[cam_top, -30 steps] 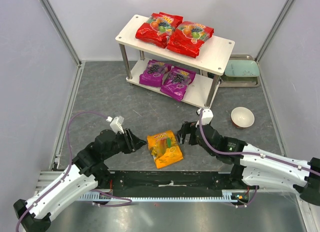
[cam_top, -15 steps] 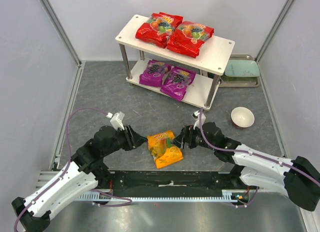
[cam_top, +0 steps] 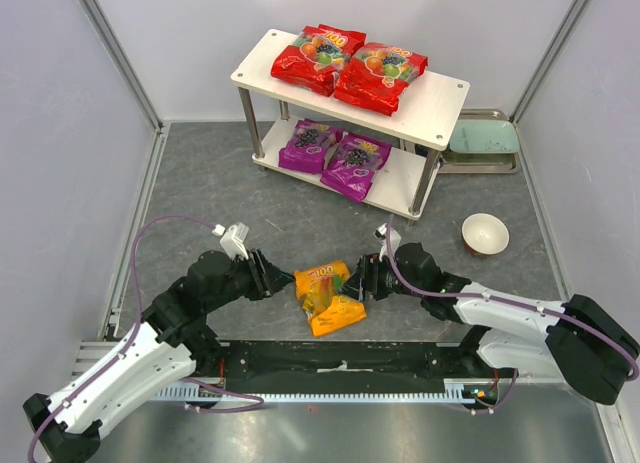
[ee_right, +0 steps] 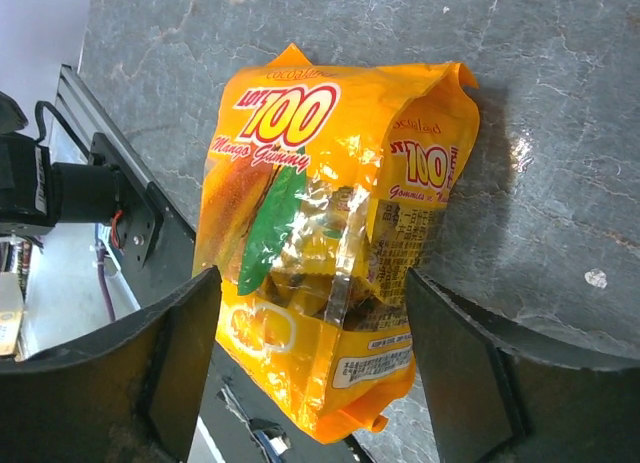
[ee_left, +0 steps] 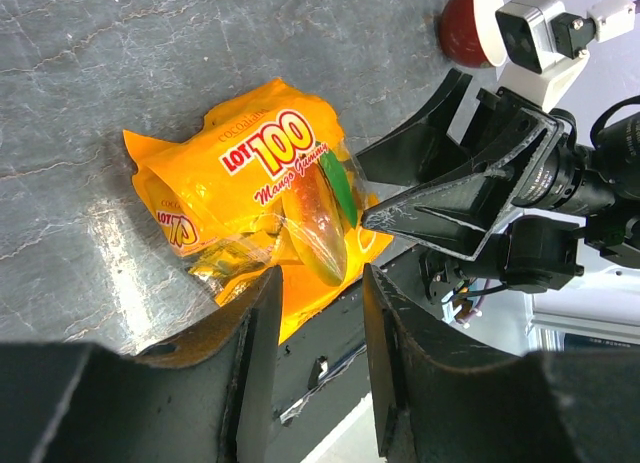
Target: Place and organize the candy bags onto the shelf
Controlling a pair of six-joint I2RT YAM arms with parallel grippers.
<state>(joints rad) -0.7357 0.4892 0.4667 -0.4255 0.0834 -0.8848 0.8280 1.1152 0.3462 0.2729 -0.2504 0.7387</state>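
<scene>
Near field, on the grey stone-patterned table [cam_top: 220, 173]: the orange candy bag [cam_top: 325, 296], printed "LOT 100 Mango Gummy", lies crumpled just ahead of the arm bases, with its far edge folded up. The left gripper [cam_top: 272, 280] is raised at the bag's left edge. Its jaws are spread by a narrow gap, and in the left wrist view the bag's corner shows between them without being pinched. The right gripper [cam_top: 355, 281] faces it from the bag's right edge. Its jaws are spread wide, and in the right wrist view the bag spans the space between the two fingers. Whether either finger touches the plastic cannot be told.

Middle field: a small bowl [cam_top: 485, 233] stands upright to the right, well apart from the bag.

Far field: the shelf [cam_top: 440, 91], on silver legs. On its lower board the left purple candy bag [cam_top: 310, 143] and the right purple candy bag [cam_top: 356, 164] lie side by side, touching. On its upper board the left red candy bag [cam_top: 316, 55] and the right red candy bag [cam_top: 380, 75] lie likewise, slightly overlapped. A pale green tray [cam_top: 485, 140] rests beside the shelf's right end.
</scene>
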